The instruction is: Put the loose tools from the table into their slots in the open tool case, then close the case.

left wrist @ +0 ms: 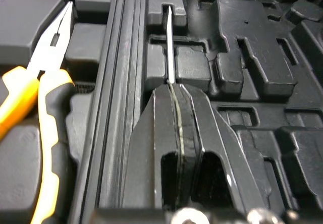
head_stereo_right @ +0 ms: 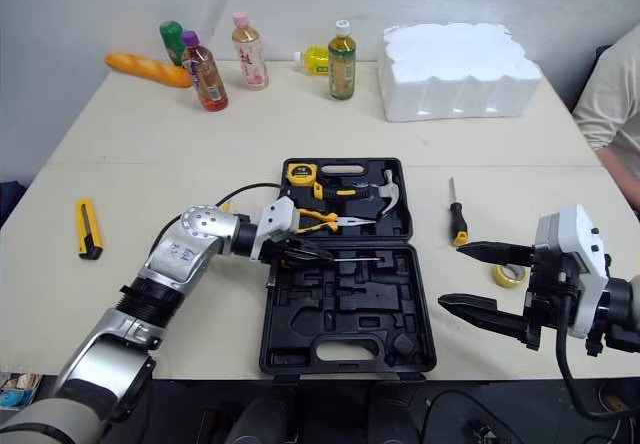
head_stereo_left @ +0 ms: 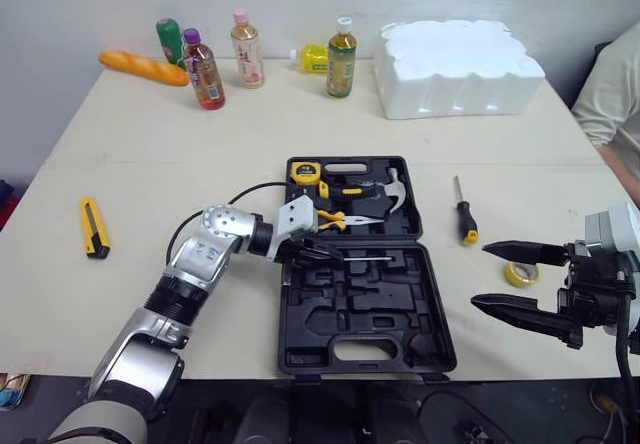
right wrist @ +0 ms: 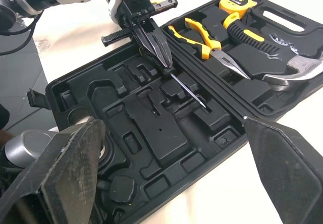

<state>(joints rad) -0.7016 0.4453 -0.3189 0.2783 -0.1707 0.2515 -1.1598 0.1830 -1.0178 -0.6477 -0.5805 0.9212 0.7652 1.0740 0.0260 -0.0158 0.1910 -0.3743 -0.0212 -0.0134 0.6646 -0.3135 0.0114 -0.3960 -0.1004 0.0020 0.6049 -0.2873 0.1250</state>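
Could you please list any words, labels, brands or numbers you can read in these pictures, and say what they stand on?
None can be read.
The labels on the bottles are too small to read.
The mark on the yellow tape measure in the tool case is blurred.

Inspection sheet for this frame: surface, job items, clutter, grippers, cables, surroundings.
Surface: beige table, no spills seen.
Job's things: open black plastic tool case holds yellow tape measure, steel hammer, yellow-handled pliers; loose: yellow utility knife, black-and-yellow screwdriver, yellow tape roll.
Clutter: five drink bottles, bread loaf, white foam block at far edge.
Grippers: left gripper shut on thin metal shaft over case; right gripper open, beside tape roll.
Cables: black cable looping behind left gripper.
Surroundings: pale wall; person's sleeve at right.
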